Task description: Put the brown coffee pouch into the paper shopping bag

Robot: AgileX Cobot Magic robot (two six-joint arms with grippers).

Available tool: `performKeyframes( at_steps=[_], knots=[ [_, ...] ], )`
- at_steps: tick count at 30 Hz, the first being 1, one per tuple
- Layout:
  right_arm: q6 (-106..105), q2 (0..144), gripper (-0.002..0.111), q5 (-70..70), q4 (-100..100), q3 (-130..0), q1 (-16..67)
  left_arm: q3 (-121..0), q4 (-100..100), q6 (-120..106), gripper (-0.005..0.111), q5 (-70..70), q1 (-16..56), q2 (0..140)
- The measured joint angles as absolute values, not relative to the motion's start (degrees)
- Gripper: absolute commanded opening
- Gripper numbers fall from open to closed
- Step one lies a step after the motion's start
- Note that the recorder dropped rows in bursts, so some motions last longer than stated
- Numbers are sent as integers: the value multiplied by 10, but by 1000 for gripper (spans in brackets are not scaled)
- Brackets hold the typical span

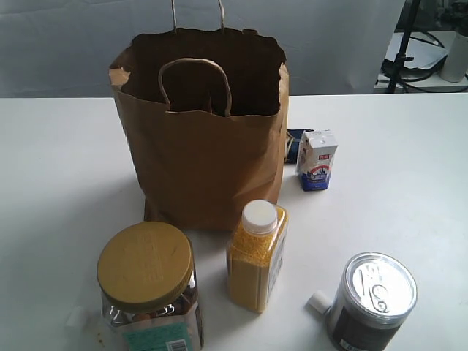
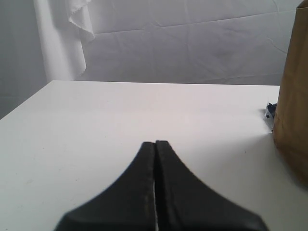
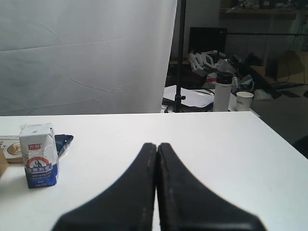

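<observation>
The paper shopping bag (image 1: 205,168) stands open at the table's middle back, with loop handles and a ragged top edge. Its inside is dark. One side of the bag (image 2: 293,96) shows in the left wrist view. The brown coffee pouch shows in no view. My left gripper (image 2: 155,143) is shut with nothing in it, low over bare white table to the bag's side. My right gripper (image 3: 157,145) is also shut and empty, over the table some way from the small white-and-blue carton (image 3: 39,155). Neither gripper appears in the exterior view.
The white-and-blue carton (image 1: 317,161) stands right of the bag, with a dark blue packet (image 1: 295,142) behind it. In front stand a gold-lidded jar (image 1: 146,285), a yellow bottle (image 1: 257,259) and a pull-tab can (image 1: 371,300). A pale labelled thing (image 3: 7,149) lies beside the carton.
</observation>
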State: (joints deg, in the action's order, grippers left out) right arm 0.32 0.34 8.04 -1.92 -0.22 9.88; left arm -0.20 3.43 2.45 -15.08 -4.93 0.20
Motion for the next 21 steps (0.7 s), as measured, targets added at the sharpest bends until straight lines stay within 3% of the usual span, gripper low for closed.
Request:
performKeyframes(
  at_steps=[21],
  knots=[
    [4,3,0,80,-19,-2,126,-2,34,24,0,-151,-49,2]
  ],
)
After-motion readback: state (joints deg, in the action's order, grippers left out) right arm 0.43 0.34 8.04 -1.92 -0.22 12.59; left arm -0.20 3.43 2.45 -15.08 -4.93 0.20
